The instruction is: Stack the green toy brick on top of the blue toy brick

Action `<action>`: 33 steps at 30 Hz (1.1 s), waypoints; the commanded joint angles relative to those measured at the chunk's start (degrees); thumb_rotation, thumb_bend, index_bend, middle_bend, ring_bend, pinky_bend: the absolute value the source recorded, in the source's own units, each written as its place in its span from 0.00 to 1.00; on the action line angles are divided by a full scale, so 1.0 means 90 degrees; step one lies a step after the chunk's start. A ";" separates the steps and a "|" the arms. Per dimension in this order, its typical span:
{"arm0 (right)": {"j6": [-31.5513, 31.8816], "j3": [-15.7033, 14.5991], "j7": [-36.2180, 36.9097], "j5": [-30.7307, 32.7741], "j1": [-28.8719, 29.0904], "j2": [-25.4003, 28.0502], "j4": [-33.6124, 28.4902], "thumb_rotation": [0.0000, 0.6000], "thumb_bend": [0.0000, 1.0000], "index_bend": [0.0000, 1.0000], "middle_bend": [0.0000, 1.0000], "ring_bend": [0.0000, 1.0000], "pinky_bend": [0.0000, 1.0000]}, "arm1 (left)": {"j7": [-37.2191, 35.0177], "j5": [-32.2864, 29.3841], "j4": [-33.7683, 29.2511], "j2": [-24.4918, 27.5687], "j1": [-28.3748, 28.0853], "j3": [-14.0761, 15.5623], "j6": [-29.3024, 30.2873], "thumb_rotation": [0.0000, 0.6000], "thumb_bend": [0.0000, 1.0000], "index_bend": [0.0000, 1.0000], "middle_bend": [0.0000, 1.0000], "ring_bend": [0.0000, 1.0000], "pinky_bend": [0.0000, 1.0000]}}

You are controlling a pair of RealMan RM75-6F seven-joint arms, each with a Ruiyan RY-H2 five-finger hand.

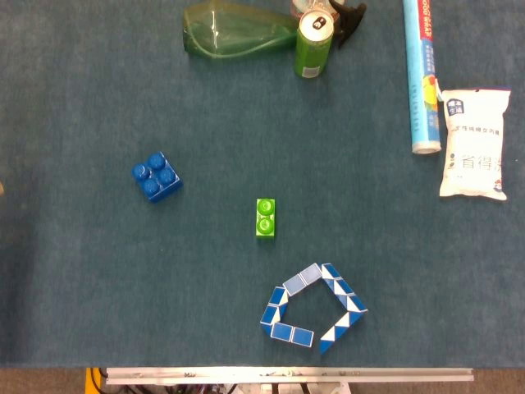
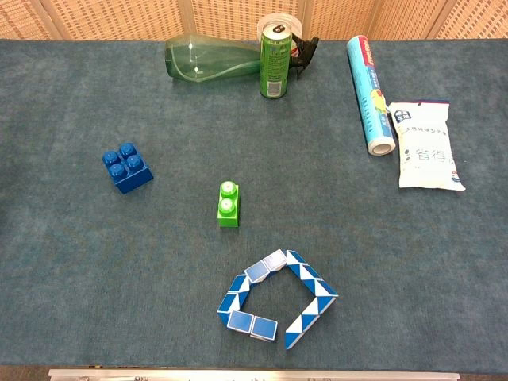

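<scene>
Neither hand in either view, so grasp state impossible to tell.

At left on the teal table cloth (image 2: pixel 71 262): blue toy brick (image 1: pixel 157 176), squarish, four round studs on top in a two-by-two block, studs up, turned slightly so its corners point near and far; sitting flat, alone, well apart from everything else.

Near the middle: green toy brick (image 1: pixel 266 217), bright lime, narrow, two round studs in a single row, studs up. Long axis running near to far, tipped only a touch off straight. Resting flat on the cloth, to the right of the blue one and a little nearer, not touching it.

Just nearer and slightly right: blue-and-white folding snake puzzle (image 2: pixel 274 298), bent into an open loop.

Far edge, centre: clear green spray bottle (image 2: pixel 213 59) lying on its side, green drink can (image 2: pixel 274 61) upright in front of its nozzle end.

At right: light blue tube (image 2: pixel 370 94) lying near to far, white packet (image 2: pixel 427 144) beside it, flat.
</scene>
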 commanded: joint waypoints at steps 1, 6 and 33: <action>-0.0011 -0.0004 -0.0009 -0.0003 0.0003 0.0005 -0.0007 1.00 0.24 0.43 0.43 0.33 0.41 | 0.0020 -0.0039 0.0009 0.0003 0.0002 -0.0006 -0.0008 1.00 0.76 0.54 0.43 0.30 0.43; -0.0012 -0.0020 -0.0007 -0.0050 0.0008 0.0016 -0.0029 1.00 0.24 0.43 0.43 0.33 0.41 | 0.0002 -0.0033 -0.0016 0.0028 0.0017 -0.0003 0.0032 1.00 0.76 0.54 0.43 0.30 0.43; -0.0308 0.0322 0.0562 0.0640 0.0058 0.0200 0.0071 1.00 0.24 0.43 0.43 0.33 0.41 | -0.2118 0.2490 0.1034 0.0203 -0.1952 0.0350 -0.0966 1.00 0.69 0.35 0.09 0.08 0.27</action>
